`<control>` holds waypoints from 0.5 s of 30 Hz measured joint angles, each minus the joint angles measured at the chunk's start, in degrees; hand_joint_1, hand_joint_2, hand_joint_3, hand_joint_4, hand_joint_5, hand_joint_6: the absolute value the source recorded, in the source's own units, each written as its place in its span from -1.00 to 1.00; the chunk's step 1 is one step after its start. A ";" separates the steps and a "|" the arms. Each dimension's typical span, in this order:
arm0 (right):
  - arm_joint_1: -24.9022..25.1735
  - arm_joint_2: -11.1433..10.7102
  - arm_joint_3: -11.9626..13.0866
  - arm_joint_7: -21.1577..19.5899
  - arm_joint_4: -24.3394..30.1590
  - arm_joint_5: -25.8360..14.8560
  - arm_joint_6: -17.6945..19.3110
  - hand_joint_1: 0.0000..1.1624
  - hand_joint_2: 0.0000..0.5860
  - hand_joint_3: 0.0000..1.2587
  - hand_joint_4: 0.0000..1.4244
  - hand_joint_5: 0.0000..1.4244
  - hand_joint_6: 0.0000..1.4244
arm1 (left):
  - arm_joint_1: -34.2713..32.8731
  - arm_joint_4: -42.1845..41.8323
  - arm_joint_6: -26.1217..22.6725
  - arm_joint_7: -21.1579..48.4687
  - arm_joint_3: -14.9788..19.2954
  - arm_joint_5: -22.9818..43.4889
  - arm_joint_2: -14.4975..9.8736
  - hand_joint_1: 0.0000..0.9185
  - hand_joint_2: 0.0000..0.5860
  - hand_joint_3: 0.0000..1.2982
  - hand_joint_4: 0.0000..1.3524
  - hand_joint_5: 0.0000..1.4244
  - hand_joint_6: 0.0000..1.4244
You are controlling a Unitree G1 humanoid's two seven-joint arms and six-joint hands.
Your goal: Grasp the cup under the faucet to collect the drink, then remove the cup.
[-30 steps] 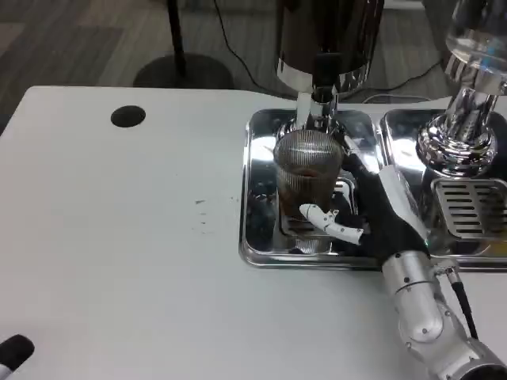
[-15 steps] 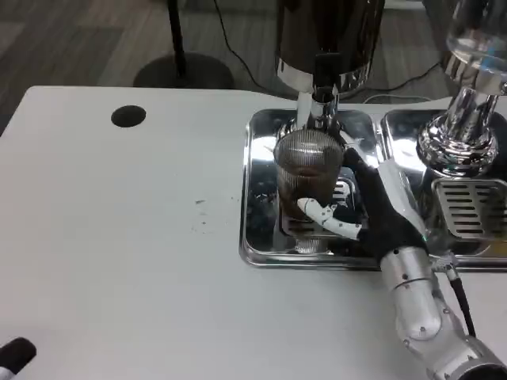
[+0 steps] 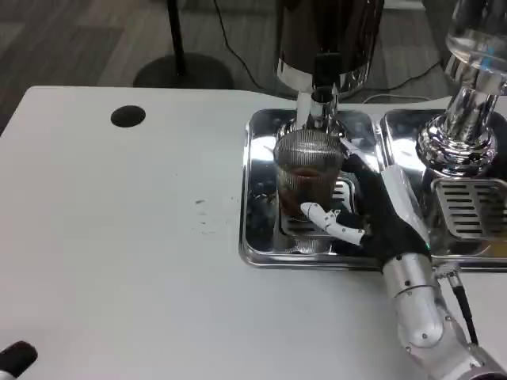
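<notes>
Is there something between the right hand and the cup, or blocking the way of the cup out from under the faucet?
Nothing visible: the right hand is already open around the cup under the faucet, on the drip tray.

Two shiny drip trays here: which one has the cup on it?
The left drip tray, under the dark dispenser. The ribbed cup stands there, with the right hand open around it; the right tray holds none.

No text, label, brand, number or sign can be read on anything here.
</notes>
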State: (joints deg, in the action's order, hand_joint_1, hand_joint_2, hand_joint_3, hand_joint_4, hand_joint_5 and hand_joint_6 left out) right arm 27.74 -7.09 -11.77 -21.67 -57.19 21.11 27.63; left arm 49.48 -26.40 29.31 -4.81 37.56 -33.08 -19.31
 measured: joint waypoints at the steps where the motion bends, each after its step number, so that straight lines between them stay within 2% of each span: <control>1: -0.39 -0.08 0.02 -0.01 0.34 0.00 -0.02 0.28 -0.26 -0.74 -0.68 -0.76 -0.86 | -0.34 0.37 0.01 0.07 0.03 0.00 -0.41 -1.00 -0.79 -0.91 -1.00 -1.00 -1.00; 4: -1.12 -0.45 0.22 -0.01 1.32 -0.05 -0.05 0.28 -0.26 -0.74 -0.68 -0.76 -0.86 | -1.55 1.68 -0.07 0.77 0.06 -0.03 -2.14 -1.00 -0.79 -0.91 -1.00 -1.00 -1.00; 7: -1.77 -0.71 0.47 -0.01 1.99 -0.09 -0.10 0.28 -0.26 -0.74 -0.68 -0.76 -0.86 | -5.98 4.11 -1.45 2.08 -0.47 -0.20 -5.11 -1.00 -0.79 -0.91 -1.00 -1.00 -1.00; 8: -1.83 -0.71 0.47 -0.01 2.15 -0.09 -0.12 0.28 -0.26 -0.74 -0.68 -0.76 -0.86 | -6.95 4.48 -1.74 2.16 -0.58 -0.23 -5.45 -1.00 -0.79 -0.91 -1.00 -1.00 -1.00; 14: -2.95 -1.33 0.77 0.01 4.56 -0.09 -0.94 0.28 -0.24 -0.74 -0.68 -0.76 -0.86 | -14.55 8.54 -3.96 3.91 -4.57 -1.55 -10.55 -1.00 -0.79 -0.91 -1.00 -1.00 -1.00; 15: -3.00 -1.34 0.77 0.01 4.61 -0.09 -0.98 0.28 -0.24 -0.74 -0.68 -0.76 -0.86 | -14.56 8.57 -3.97 3.93 -4.64 -1.59 -10.63 -1.00 -0.79 -0.91 -1.00 -1.00 -1.00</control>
State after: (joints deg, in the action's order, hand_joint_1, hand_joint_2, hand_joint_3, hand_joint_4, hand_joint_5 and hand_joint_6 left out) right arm 24.75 -8.43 -10.99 -21.66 -52.58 21.02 26.65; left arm 34.92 -17.83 25.34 -0.87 32.93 -34.68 -29.94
